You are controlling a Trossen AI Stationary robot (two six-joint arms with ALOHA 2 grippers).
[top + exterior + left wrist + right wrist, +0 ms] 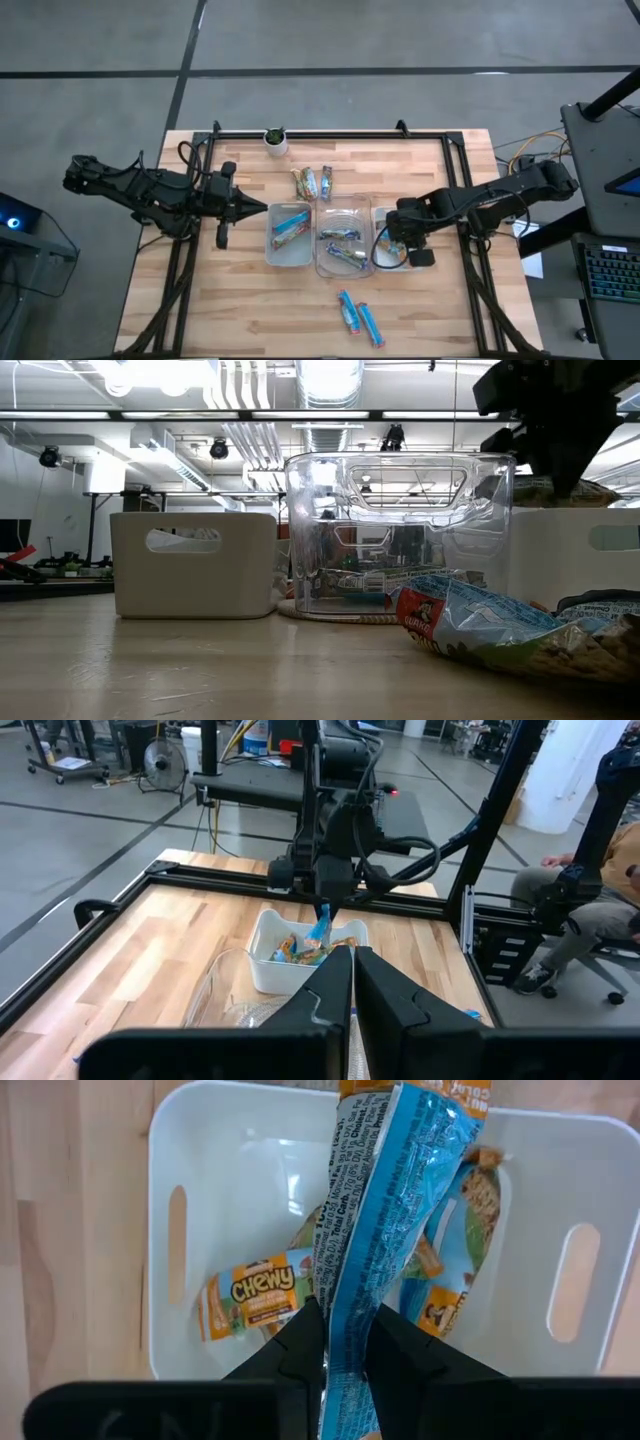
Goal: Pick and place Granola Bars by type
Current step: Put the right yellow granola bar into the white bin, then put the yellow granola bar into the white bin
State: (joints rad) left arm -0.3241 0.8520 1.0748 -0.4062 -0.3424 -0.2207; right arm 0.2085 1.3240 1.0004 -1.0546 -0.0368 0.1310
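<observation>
My right gripper (345, 1320) points down over the right white tray (230, 1140), shut on a granola bar (385, 1190) whose wrapper is blue with an orange end. Several orange-and-blue bars (250, 1295) lie in that tray. The left wrist view shows the same bar (321, 928) hanging over the tray (270, 970). My left gripper (353, 975) waits shut and empty, left of the left white tray (272, 250), which holds blue bars (291, 225). The clear middle tray (330, 268) also holds bars. Loose bars lie at the far side (312, 182) and near side (360, 316). My right gripper pinches the bar (345, 1292) around its middle between its two fingers, coming from above and pointing down. The bar sticks out on both sides of the fingers, lifted, one end (415, 1095) down at the tray's opening. Whether it touches the bars inside I cannot tell.
A small white pot with a plant (275, 140) stands at the table's far edge. The three trays sit side by side mid-table. In the low view a blue bar (480, 628) lies close in front of the clear tray (400, 535). A person sits beyond the table (600, 890).
</observation>
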